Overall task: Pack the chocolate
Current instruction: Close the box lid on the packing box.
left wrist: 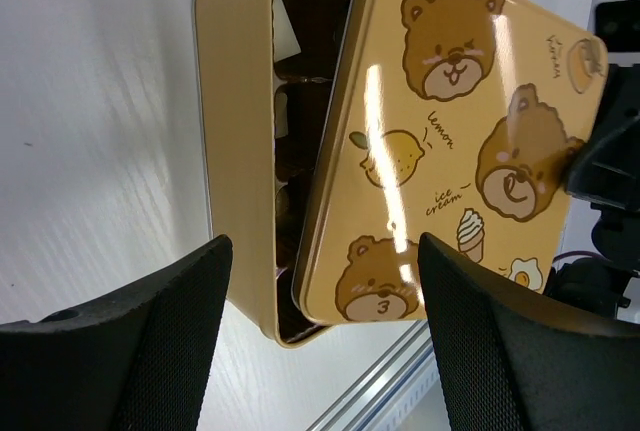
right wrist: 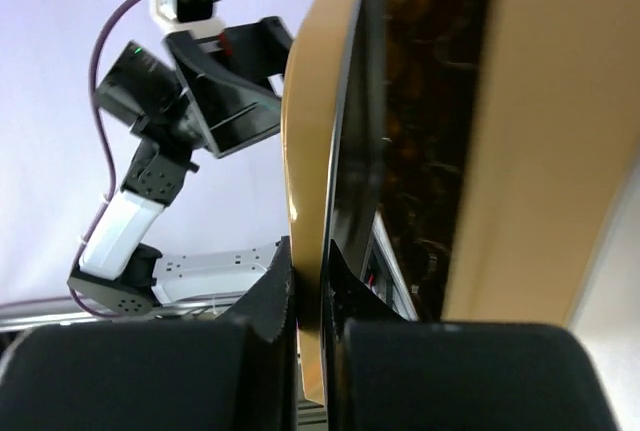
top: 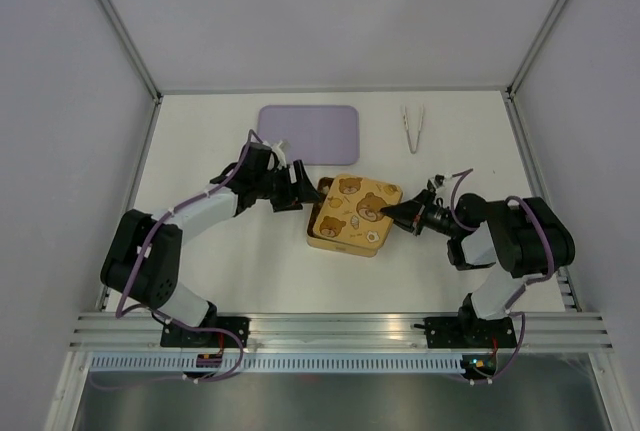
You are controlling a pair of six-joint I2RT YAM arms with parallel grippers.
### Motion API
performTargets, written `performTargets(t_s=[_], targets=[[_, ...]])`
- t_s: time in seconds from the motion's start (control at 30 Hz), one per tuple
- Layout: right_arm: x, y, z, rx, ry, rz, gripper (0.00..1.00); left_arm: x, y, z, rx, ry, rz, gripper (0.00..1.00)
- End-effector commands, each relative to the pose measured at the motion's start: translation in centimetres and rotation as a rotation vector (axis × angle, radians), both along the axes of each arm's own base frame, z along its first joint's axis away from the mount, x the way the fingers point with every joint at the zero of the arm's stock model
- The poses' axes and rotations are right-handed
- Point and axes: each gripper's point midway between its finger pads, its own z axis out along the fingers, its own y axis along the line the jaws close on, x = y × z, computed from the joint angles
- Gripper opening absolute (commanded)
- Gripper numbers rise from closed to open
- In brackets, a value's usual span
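Small pale cream and dark brown chocolate pieces [left wrist: 287, 36] sit inside the gold metal tin base [left wrist: 235, 151], visible only through the gap under the skewed gold bear-print lid [left wrist: 450, 151]. Likely light, easily dented and smudged, so pinch them gently by the sides. The lid looks like thin, stiff, slick sheet metal. The right gripper [top: 393, 215] is clamped on its edge. The left gripper [top: 303, 194] is spread wide, holding nothing, just beside the tin. The lid reads "lemon" and "ice cream"; other small writing is unreadable. Metal tweezers [top: 412, 129] and a lilac tray [top: 309, 133] lie well apart.
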Motion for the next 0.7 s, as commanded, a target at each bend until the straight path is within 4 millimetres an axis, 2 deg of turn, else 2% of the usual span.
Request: performTargets(t_s=[0.0,0.1,0.13,0.43,0.6,0.67], targets=[[-0.6,-0.4,2.7,0.043,-0.273,0.032,0.0,1.5,-1.3,1.8,-0.045,-0.053,-0.01,0.8],[-0.3,-0.9,1.1,0.031,-0.216,0.009,0.01,1.5,-1.5,1.6,-0.048,-0.05,-0.018,0.8],[-0.3,-1.0,0.9,0.029,-0.207,0.005,0.06,1.5,-1.5,1.6,-0.047,-0.049,-0.018,0.8],[0.3,-1.1,-0.5,0.024,-0.164,0.001,0.23,1.3,-1.8,0.7,-0.038,-0.038,-0.04,0.8],[0.8,-1.2,-0.9,0.005,-0.169,-0.014,0.28,1.2,-2.0,0.4,-0.038,-0.034,-0.054,0.8],[1.1,-1.3,-1.7,-0.025,-0.15,-0.03,0.3,1.1,-2.0,0.3,-0.037,-0.033,-0.057,0.8]])
